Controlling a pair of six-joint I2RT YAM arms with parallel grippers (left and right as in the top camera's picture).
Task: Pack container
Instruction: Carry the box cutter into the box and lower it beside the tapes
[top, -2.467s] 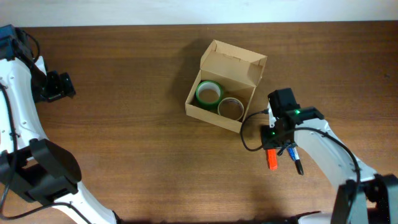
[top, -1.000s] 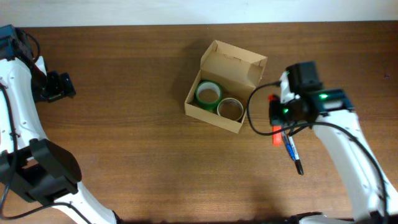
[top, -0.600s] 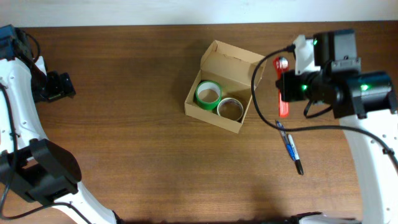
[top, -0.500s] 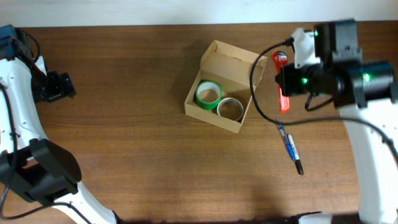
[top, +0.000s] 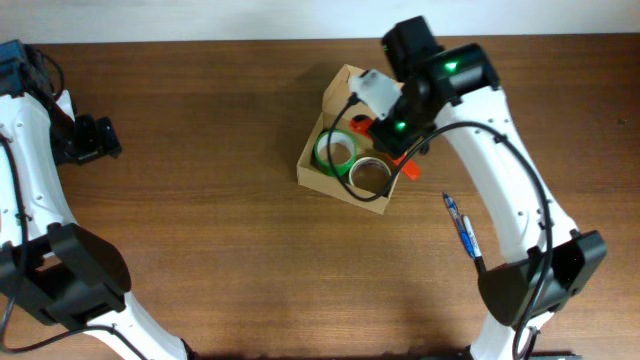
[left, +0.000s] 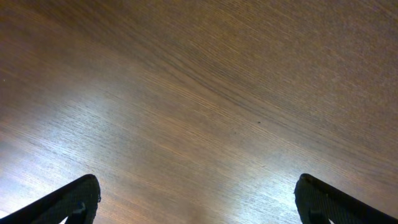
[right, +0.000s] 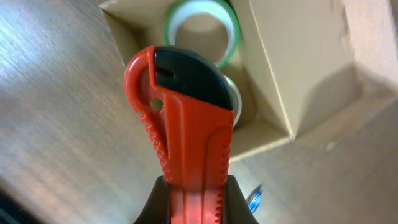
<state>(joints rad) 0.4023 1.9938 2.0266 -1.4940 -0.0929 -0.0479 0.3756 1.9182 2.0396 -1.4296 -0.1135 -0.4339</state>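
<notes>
Packing so far: two tape rolls lie inside the container (top: 330, 182). By my judgement the job is partway done.
Container: it sits on the table (top: 200, 230) toward the far edge, a little right of centre, its flap lid standing open on the far side.
Contents: the green tape roll (top: 322, 150) lies on the left and the tan tape roll (top: 352, 176) just beside it on the right, both flat.
Red cutter (right: 186, 137): it is held over the open box, above the tan roll, and has not yet been let go. It does not touch the rolls.
Right gripper (right: 198, 202): it is clamped around the cutter's middle, directly over the container.
Left to do: release the cutter inside, bring over the pens, and probably fold the lid down.
Pens (top: 465, 240): they lie on the table to the right of the box, well apart from it.
Left gripper (left: 196, 199): its fingers are spread apart with nothing between them, over bare wood at the far left.
</notes>
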